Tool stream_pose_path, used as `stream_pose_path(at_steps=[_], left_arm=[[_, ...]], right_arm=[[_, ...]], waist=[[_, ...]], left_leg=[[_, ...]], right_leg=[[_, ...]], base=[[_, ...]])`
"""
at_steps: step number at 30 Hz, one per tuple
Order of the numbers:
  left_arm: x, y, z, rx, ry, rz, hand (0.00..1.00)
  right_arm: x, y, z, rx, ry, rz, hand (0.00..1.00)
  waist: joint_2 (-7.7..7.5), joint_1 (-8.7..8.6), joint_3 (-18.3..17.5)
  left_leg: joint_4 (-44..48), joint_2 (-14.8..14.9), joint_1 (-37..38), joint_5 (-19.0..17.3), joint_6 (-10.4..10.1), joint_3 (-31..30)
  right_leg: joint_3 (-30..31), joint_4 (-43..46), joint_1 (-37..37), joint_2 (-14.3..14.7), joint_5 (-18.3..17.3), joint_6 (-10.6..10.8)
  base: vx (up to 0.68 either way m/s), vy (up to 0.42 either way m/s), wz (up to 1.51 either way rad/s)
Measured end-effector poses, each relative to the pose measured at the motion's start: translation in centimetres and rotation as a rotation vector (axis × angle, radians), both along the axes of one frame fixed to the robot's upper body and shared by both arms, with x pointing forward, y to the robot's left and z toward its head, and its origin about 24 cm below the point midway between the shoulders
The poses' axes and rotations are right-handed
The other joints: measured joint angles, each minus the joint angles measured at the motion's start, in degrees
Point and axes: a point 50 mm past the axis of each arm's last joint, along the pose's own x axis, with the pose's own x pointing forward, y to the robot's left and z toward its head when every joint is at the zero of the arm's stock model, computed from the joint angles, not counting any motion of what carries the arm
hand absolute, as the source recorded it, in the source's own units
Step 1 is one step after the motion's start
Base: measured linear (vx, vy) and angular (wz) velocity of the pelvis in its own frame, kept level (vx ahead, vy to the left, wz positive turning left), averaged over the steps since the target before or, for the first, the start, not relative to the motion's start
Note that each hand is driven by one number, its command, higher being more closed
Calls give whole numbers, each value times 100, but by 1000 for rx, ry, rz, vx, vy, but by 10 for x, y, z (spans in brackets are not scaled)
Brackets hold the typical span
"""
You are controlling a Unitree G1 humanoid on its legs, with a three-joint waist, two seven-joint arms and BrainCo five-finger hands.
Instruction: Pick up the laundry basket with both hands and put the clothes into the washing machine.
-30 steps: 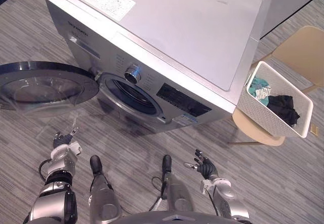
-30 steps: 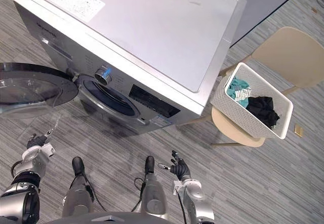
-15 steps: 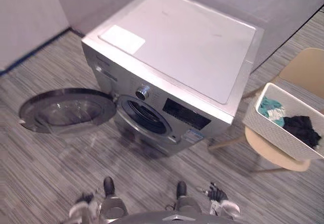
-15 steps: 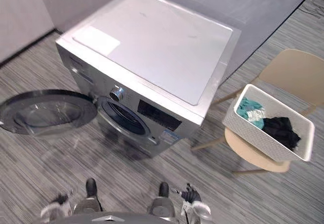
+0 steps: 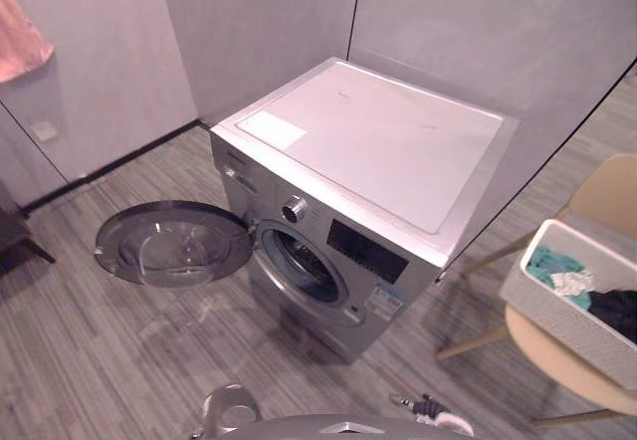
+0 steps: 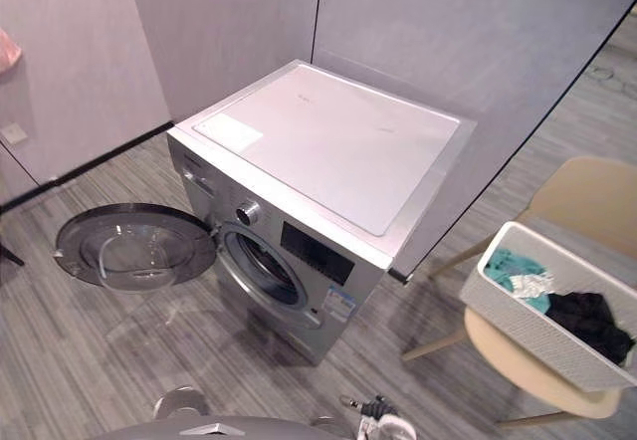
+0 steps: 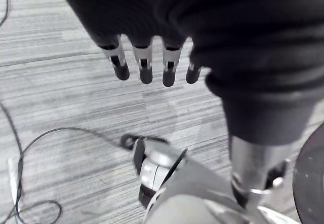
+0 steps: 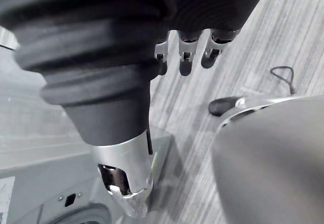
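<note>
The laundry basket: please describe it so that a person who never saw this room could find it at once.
Start from the silver washing machine with its round door open. To its right stands a beige chair, and on the seat sits the laundry basket. It is the only white, perforated box there, holding teal and black clothes.
</note>
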Motion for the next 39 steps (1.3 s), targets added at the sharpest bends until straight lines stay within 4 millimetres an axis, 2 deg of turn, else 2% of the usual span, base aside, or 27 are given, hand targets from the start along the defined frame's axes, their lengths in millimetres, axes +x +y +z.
stream_pose_path(at_steps=[1,2,3,5,7,11,13,15,17,18,21,23,24,25,26,27,28,29,30,31,32,33,34,36,37,38,39], left_arm=[[0,-4,0,-7,2,-25,0],[2,-6,-1,-13,-3,-25,0],[9,1,1,13,-27,-42,0],[13,4,2,25,-38,-51,0],[12,9,3,40,-38,-43,0],[29,16,6,80,-62,-135,0],[39,14,7,79,-77,-157,0],[50,13,8,82,-97,-175,0],[70,9,11,81,-146,-192,0],[74,6,11,75,-155,-195,0],[80,-2,11,65,-176,-245,0],[80,-1,11,68,-178,-258,0],[80,0,12,72,-177,-261,0],[78,7,12,89,-174,-260,0],[79,15,14,112,-178,-264,0],[65,2,7,60,-126,-248,0],[61,0,6,53,-115,-235,0],[60,7,7,70,-111,-212,0],[54,19,8,99,-89,-182,0],[52,20,8,101,-84,-176,0],[47,20,7,100,-76,-149,0],[47,25,8,107,-81,-121,0],[42,29,9,119,-80,-90,0],[41,24,8,107,-78,-80,0],[42,13,6,79,-87,-69,0],[40,7,5,61,-87,-60,0],[37,4,4,52,-82,-63,0]], right_arm=[[8,2,2,10,-20,-12,0],[10,8,1,29,-25,-22,0],[16,19,0,58,-43,-24,0],[16,22,0,68,-45,-37,0],[15,29,-1,85,-46,-48,0],[10,36,-1,98,-70,-51,0],[11,35,0,93,-80,-50,0],[14,32,3,80,-101,-53,0],[7,24,3,74,-100,-109,0],[4,21,2,70,-100,-127,0],[-2,17,1,75,-98,-200,0],[-10,13,-2,82,-72,-272,0],[-12,11,-3,82,-68,-286,0],[-16,11,-5,85,-40,-295,0],[-18,12,-6,88,-26,-293,0],[-9,-11,0,25,-34,-258,0],[-4,-16,3,7,-43,-251,0],[-4,-17,2,5,-30,-250,0],[-13,-10,-3,21,19,-247,0],[-14,-8,-4,25,24,-246,0],[-18,-3,-6,33,42,-234,0],[-20,-3,-7,34,50,-234,0],[-27,-1,-9,34,69,-230,0],[-32,-8,-8,8,83,-209,0],[-27,-15,-5,-9,67,-208,0],[-24,-20,-3,-22,55,-207,0],[-21,-21,-2,-24,47,-204,0]], waist=[[112,11,-3],[80,25,-3],[0,-3,-33],[-13,-4,5],[-133,-13,-103],[-374,-33,-349],[-305,-34,-338],[-226,-47,-290],[-161,-194,-124],[-142,-234,-109],[-227,-388,-112],[-340,-357,-142],[-358,-336,-146],[-491,-324,-188],[-634,-316,-219],[78,-276,-232],[206,-215,-260],[88,-208,-213],[-32,-262,-68],[-24,-274,-66],[25,-302,-10],[-16,-287,8],[-97,-277,46],[-169,-151,119],[-130,-104,159],[17,-59,207],[105,-49,214]], left_leg=[[-327,-104,224,-396,5,-262],[-389,-169,251,-428,37,-257],[-537,-320,259,-483,84,-277],[-598,-328,262,-506,126,-232],[-809,-268,374,-479,130,-10],[-1806,-258,767,11,18,484],[-2109,-205,980,209,31,717],[-2231,-118,1109,356,43,1037],[-2271,-107,1359,446,133,1172],[-2296,-121,1449,449,134,1172],[-2396,-199,1738,437,58,1231],[-2445,-148,1849,492,-266,1329],[-2492,-132,1897,537,-378,1352],[-2528,-148,1975,563,-645,1369],[-2538,-98,2011,527,-793,1354],[-2609,286,1877,287,-736,828],[-2595,368,1775,299,-552,813],[-2424,427,1768,415,-626,857],[-1627,941,1590,369,-719,802],[-1376,1099,1472,395,-680,766],[-417,1621,1008,691,-116,634],[-12,1821,821,949,366,606],[615,2096,515,1586,1286,491],[1516,1747,170,888,751,-8],[1726,1181,16,442,497,-217],[1622,713,-81,166,393,-249],[1501,519,-135,70,405,-235]], right_leg=[[226,-2,-47,92,4,7],[374,-20,-88,88,3,1],[640,-123,-174,89,97,-149],[671,-195,-176,89,175,-273],[715,-320,-234,118,309,-467],[839,-336,-607,304,607,-540],[782,-50,-909,445,628,-527],[287,439,-1315,471,627,-527],[-470,1050,-1442,275,393,-762],[-487,1213,-1448,238,321,-767],[-797,2233,-1591,-328,-546,-959],[-1106,3073,-1760,-1311,-794,-999],[-1128,3141,-1776,-1530,-783,-1014],[-1053,2840,-1760,-1708,-378,-831],[-978,2667,-1731,-1553,-443,83],[-970,1758,-1639,-538,-267,-75],[-1161,1858,-1741,-426,-456,-370],[-1229,2216,-1852,-478,-644,-393],[-1312,2231,-1809,-151,-647,-430],[-1355,2147,-1766,-34,-642,-457],[-1387,1789,-1550,343,-562,-678],[-1388,1612,-1432,510,-524,-754],[-1362,1218,-1104,774,-452,-920],[-1090,917,-867,929,-418,-1117],[-867,725,-730,979,-378,-1162],[-713,507,-625,1042,-297,-1166],[-614,403,-575,1103,-263,-1161]], base=[[-46,172,-48],[-58,201,-58],[-59,151,-42],[-39,81,-37],[9,12,-50],[86,-65,-63],[131,-83,-100],[132,-86,-94],[20,-87,-38],[-10,-57,-7],[-48,-109,8],[-74,-228,0],[-39,-424,-31],[-9,-441,-43],[-6,-540,-132],[18,-297,-146],[22,-182,-164],[66,-246,-96],[50,-240,-65],[105,-485,-51],[59,-255,-39],[150,-531,-53],[137,-394,-56],[150,-343,-69],[157,-173,-99],[170,-142,-100],[189,-93,-101]])
